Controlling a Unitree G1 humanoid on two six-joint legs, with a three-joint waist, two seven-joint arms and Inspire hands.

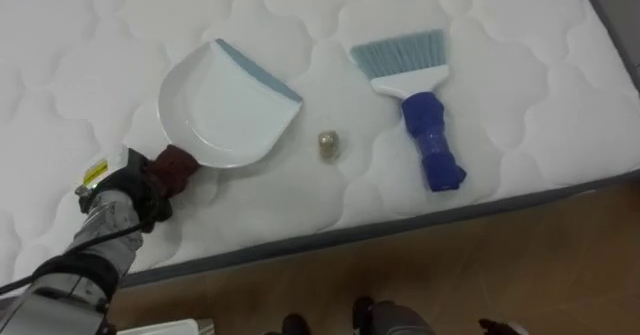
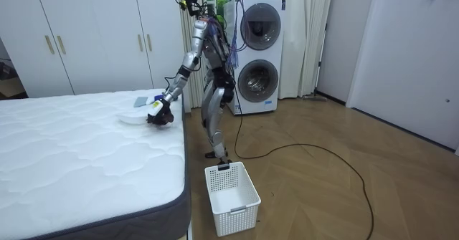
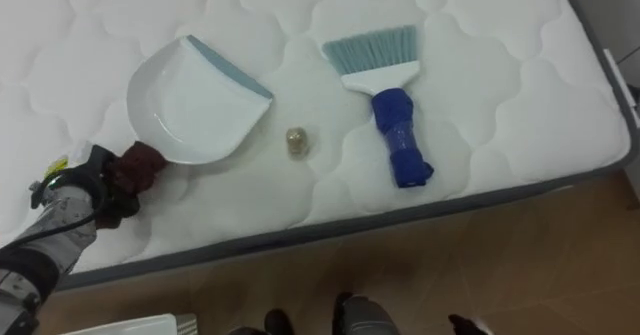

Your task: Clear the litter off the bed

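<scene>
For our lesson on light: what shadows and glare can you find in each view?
Left eye view: soft, even light; the dustpan throws only a faint shadow on the mattress, and the brush has small highlights on its blue handle. Room view: bright, even light, with a dull sheen on the floor.

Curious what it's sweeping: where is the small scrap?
In the left eye view, the scrap lies on the mattress between the dustpan to its left and the brush to its right.
</scene>
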